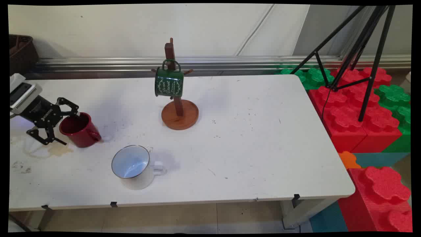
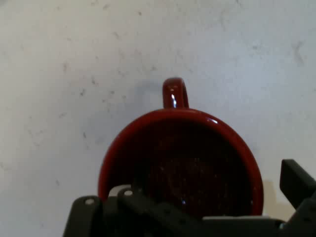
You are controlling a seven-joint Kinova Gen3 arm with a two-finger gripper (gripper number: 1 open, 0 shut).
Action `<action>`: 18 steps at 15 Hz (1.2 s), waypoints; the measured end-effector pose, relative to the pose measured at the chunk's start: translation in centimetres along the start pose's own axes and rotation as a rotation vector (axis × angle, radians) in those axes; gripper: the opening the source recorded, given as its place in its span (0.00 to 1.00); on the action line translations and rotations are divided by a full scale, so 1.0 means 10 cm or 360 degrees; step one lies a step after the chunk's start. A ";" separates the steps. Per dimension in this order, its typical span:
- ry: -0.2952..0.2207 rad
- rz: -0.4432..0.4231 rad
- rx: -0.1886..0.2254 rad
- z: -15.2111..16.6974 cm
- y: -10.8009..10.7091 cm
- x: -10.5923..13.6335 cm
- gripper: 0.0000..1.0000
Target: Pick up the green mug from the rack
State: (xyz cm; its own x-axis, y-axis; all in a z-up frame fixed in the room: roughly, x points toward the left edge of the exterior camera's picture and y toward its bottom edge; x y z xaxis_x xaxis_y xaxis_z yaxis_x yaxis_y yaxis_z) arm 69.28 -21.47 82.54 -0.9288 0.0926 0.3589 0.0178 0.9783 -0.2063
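The white table bears a red mug, a white mug and a wooden mug stand.

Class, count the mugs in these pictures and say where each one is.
3. The red mug stands on the table's left, at the gripper. The white mug stands upright near the front edge. The green mug hangs on the wooden rack. None seems hidden.

Your gripper is black, built of open, angular linkage bars with small silver screws at the joints. Behind its jaws, white lettering marks the black body, then a white wrist section with a dark panel.
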 end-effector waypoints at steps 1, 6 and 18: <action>0.0005 -0.0001 0.0003 -0.01 -0.01 0.01 1.00; 0.0055 -0.0060 0.0023 -0.15 -0.03 0.04 1.00; 0.0306 -0.0365 0.0052 -0.60 0.00 0.16 1.00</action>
State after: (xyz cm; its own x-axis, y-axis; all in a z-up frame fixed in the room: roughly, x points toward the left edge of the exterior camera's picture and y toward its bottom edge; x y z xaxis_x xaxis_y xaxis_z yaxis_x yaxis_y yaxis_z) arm 70.04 -20.18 88.51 -0.8199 -0.0936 0.5648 -0.1992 0.9716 -0.1281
